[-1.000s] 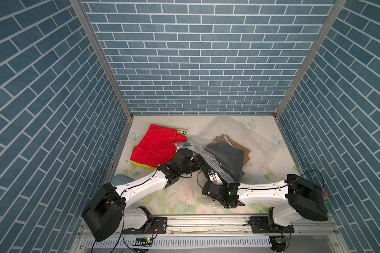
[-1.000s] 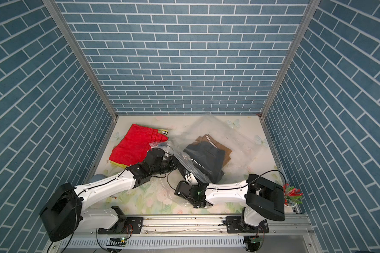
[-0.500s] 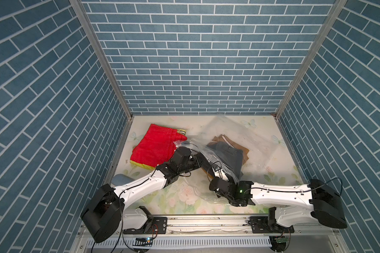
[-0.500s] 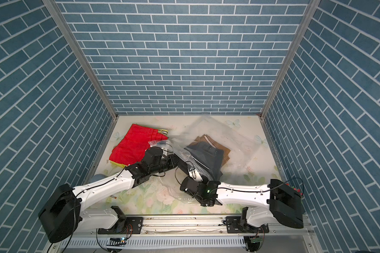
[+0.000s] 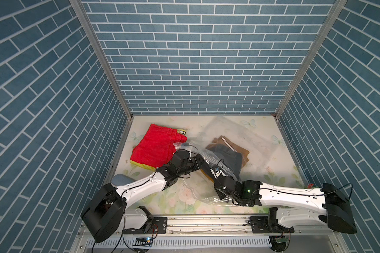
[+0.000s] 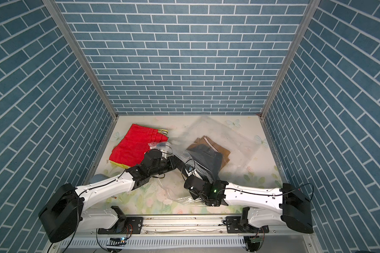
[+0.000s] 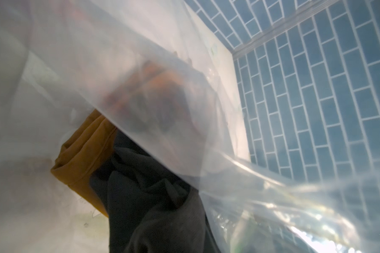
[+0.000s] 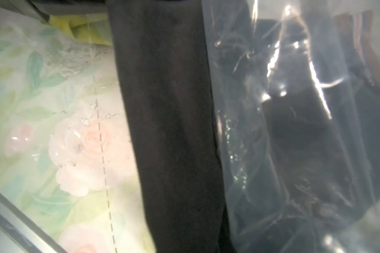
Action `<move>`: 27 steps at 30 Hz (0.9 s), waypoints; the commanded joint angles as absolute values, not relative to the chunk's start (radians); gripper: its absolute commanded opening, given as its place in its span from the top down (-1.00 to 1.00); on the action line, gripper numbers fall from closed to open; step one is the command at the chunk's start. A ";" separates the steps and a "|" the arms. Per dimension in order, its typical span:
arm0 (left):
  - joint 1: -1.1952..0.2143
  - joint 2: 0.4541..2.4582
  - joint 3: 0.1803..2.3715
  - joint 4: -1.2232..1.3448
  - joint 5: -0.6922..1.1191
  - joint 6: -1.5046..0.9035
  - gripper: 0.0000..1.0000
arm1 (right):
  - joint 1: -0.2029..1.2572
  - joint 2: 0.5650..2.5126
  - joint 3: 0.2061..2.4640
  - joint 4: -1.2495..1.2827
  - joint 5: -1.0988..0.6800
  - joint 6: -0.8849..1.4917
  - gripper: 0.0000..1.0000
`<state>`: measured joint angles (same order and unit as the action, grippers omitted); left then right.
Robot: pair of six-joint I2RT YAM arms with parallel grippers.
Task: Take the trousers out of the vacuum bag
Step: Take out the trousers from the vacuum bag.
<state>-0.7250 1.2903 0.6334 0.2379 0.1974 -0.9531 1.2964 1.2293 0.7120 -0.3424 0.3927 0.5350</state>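
Crinkly clear plastic across the middle and right of the floral worktop: the vacuum bag, mouth toward both arms. Inside it, black trousers on top of ochre-brown trousers, striped waistband toward the back wall. Outside it, at the left rear, red trousers folded over a yellow pair. Left pincer at the bag's mouth, pressed together, film draped over it; cannot tell whether nipping plastic. Right pincer just beside it, reaching into the mouth, tips hidden by film and dark cloth; cannot tell whether spread or pinching. Across the right wrist view, a black cloth strip beside glinting film.
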 commanded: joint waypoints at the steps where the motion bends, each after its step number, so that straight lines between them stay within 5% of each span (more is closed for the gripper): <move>1: -0.713 1.292 0.655 0.239 0.161 -0.951 1.00 | 1.306 1.257 0.690 -0.300 0.365 0.558 0.31; 6: -0.713 1.292 0.662 0.241 0.164 -0.963 1.00 | 1.305 1.293 0.678 -0.260 0.362 0.635 -0.09; 15: -0.713 1.288 0.657 0.258 0.177 -0.976 1.00 | 1.319 1.452 0.723 -0.298 0.480 0.854 -0.10; 27: -0.713 1.276 0.645 0.258 0.181 -0.978 1.00 | 1.331 1.611 0.791 -0.442 0.670 0.969 -0.37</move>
